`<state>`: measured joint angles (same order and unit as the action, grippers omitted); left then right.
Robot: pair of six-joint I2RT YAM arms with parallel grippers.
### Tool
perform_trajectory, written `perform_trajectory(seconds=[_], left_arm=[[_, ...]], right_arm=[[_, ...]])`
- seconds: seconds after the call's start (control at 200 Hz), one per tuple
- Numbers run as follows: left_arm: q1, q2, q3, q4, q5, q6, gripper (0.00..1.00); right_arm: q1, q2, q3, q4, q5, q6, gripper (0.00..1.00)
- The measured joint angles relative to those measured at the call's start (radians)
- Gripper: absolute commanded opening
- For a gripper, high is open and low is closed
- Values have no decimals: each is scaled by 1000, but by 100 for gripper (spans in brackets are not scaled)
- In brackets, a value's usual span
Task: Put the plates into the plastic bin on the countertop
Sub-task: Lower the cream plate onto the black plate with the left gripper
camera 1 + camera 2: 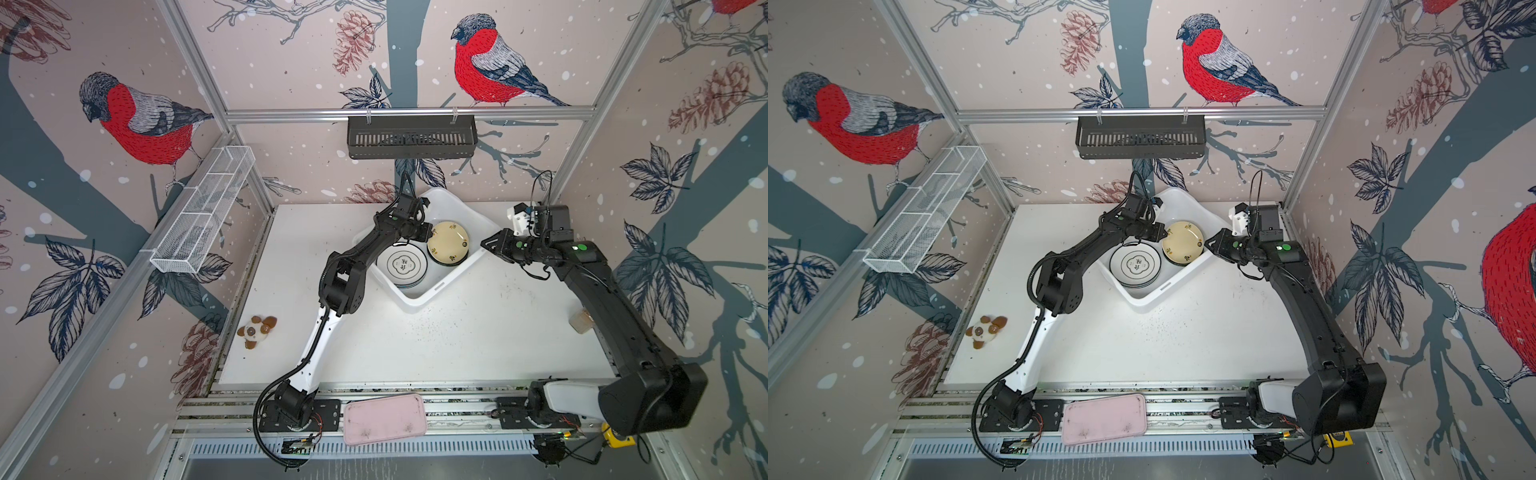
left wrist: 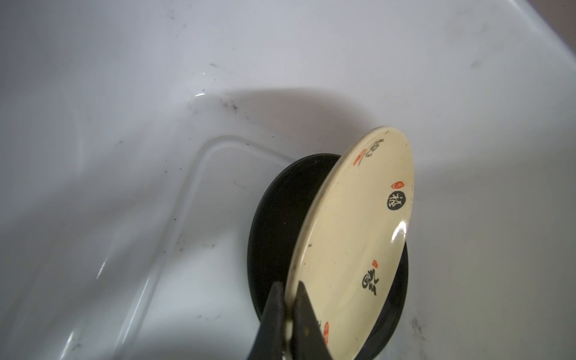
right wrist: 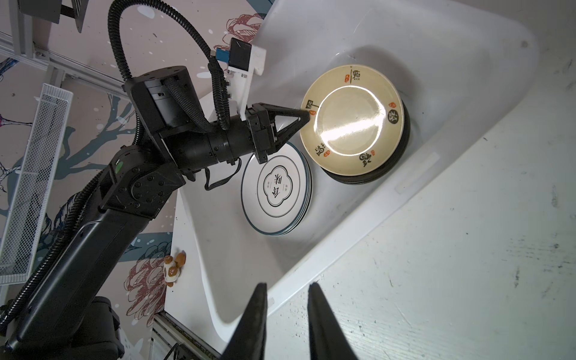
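Observation:
The white plastic bin (image 1: 415, 305) (image 1: 1142, 303) (image 3: 374, 224) stands skewed at the back of the countertop (image 1: 457, 345). Inside it, a white black-rimmed plate (image 1: 401, 264) (image 1: 1135, 264) (image 3: 277, 194) tops a small stack. Beside it, the pale yellow plate (image 1: 448, 243) (image 1: 1182, 243) (image 2: 349, 233) (image 3: 352, 120) leans over a black plate (image 2: 274, 218) (image 3: 367, 177), its held edge raised. My left gripper (image 1: 428, 233) (image 1: 1160, 233) (image 2: 288, 285) (image 3: 307, 113) is shut on the yellow plate's rim. Outside the bin's right wall, my right gripper (image 1: 484, 243) (image 1: 1208, 245) (image 3: 288, 285) hangs open and holds nothing.
A pink tray (image 1: 384, 419) lies on the front rails. A small plush toy (image 1: 255, 332) sits at the countertop's left edge and a small translucent object (image 1: 582, 322) at its right edge. A black slotted basket (image 1: 411, 137) and a white wire shelf (image 1: 203, 212) hang on the walls.

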<state>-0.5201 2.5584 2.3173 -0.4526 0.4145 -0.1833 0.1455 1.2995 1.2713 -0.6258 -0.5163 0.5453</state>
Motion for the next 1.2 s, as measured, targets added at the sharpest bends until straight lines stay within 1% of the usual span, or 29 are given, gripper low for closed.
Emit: perform_trajectory(seconds=[0.625, 0.976, 1.196], left_arm=[[0, 27, 13, 24, 0, 6, 5], [0, 10, -7, 24, 4, -1, 7], [0, -2, -13, 20, 4, -25, 7]], right_arm=[[5, 19, -6, 2, 6, 0, 26], [6, 39, -5, 29, 6, 0, 26], [6, 54, -5, 43, 5, 0, 26]])
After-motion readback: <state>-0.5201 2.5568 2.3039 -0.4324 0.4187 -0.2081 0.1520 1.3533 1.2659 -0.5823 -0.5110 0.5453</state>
